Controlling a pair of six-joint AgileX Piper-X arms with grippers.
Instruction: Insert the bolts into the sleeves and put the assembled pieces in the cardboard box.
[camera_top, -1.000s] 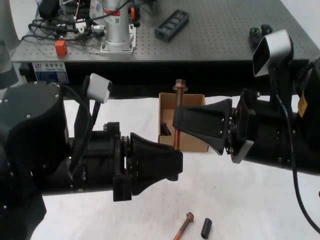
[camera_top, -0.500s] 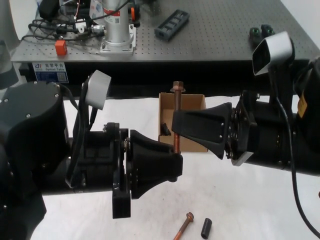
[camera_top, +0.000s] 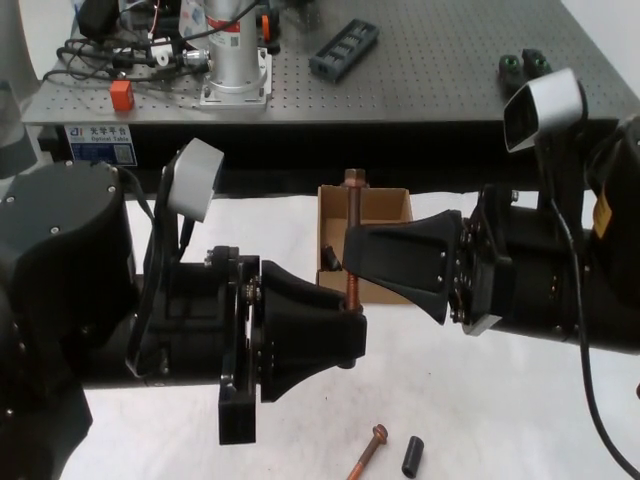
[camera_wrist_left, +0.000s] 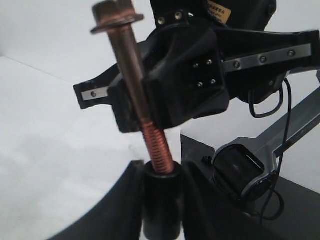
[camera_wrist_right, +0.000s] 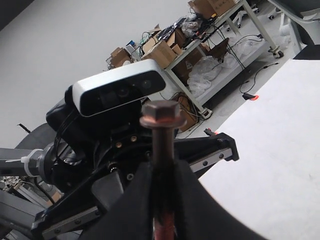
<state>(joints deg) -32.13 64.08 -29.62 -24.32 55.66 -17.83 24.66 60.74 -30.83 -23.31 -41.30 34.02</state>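
My right gripper (camera_top: 352, 252) is shut on a copper bolt (camera_top: 352, 215), held upright with its hex head on top, in front of the cardboard box (camera_top: 385, 205). In the right wrist view the bolt (camera_wrist_right: 160, 130) rises between the two black fingers. Just below, my left gripper (camera_top: 345, 335) is shut on a black sleeve (camera_wrist_left: 161, 200), held upright. In the left wrist view the bolt's (camera_wrist_left: 131, 75) threaded tip sits in the sleeve's open top. A second bolt (camera_top: 368, 452) and a second black sleeve (camera_top: 411, 456) lie loose on the white cloth near the front edge.
A dark piece (camera_top: 328, 258) lies inside the box at its left wall. Behind the white cloth runs a perforated metal bench with a metal post (camera_top: 236, 50), cables, an orange block (camera_top: 121, 95) and a black rack (camera_top: 343, 47).
The right gripper has lowered the bolt, so its head sits lower against the box and its tip meets the sleeve. The left wrist has turned slightly.
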